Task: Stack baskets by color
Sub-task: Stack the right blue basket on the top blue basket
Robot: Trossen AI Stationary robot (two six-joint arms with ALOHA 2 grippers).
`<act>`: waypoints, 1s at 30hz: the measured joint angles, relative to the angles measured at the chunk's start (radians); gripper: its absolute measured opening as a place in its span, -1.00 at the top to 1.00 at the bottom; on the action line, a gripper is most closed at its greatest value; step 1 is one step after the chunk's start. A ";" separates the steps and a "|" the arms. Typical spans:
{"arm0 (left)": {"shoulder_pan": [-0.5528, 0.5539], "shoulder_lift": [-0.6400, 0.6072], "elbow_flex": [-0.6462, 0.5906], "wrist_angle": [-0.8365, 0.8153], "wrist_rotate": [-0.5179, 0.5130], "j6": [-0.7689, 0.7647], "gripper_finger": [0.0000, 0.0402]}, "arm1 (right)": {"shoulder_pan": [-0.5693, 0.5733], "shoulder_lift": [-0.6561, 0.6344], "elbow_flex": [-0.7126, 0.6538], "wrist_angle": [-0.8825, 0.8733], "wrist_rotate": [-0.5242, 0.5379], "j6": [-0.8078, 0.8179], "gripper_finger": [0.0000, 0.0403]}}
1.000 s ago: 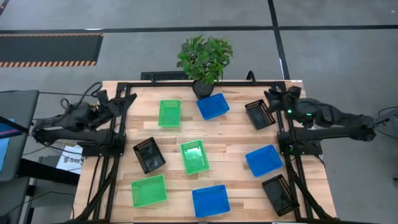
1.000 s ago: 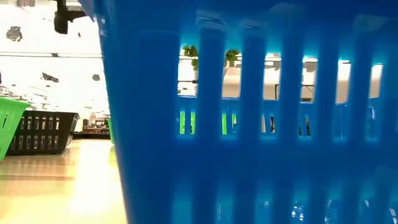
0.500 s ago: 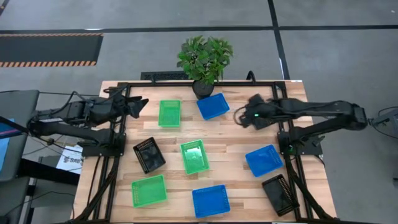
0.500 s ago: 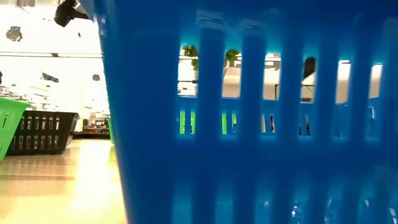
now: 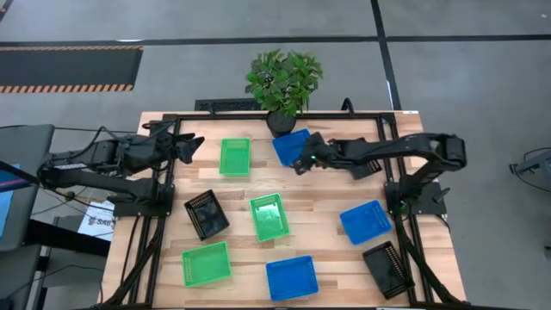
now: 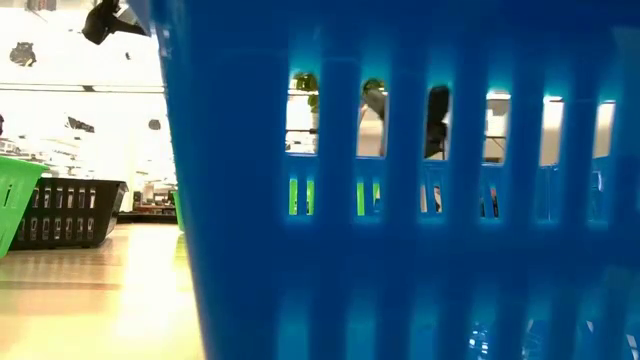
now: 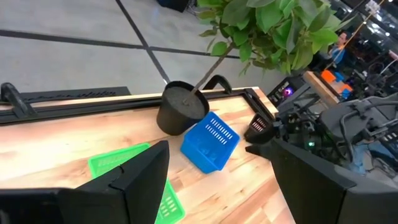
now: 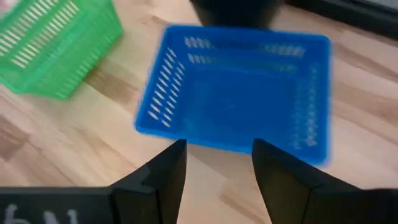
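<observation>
We see the right tool [image 5: 299, 161], fingers parted and empty, closing on the blue basket [image 5: 291, 146] at twelve o'clock on the table [image 5: 323, 185], just beside the potted plant [image 5: 283, 82]. The left tool [image 5: 194, 145], wide open and empty, waits at ten o'clock near a green basket [image 5: 234, 157]. We judge a clean pinch on the near wall best, clear of the pot.

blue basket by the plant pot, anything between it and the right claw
Nothing visible. The right claw is open just short of the blue basket, its near rim facing the gap between the fingers, only bare wood between them. The plant pot sits on the basket's far side, and the green basket lies off to one side.
</observation>
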 joint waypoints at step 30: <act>0.001 -0.001 -0.009 -0.017 -0.015 -0.099 -0.33 | 0.221 -0.042 0.343 -0.907 -0.207 0.275 -0.02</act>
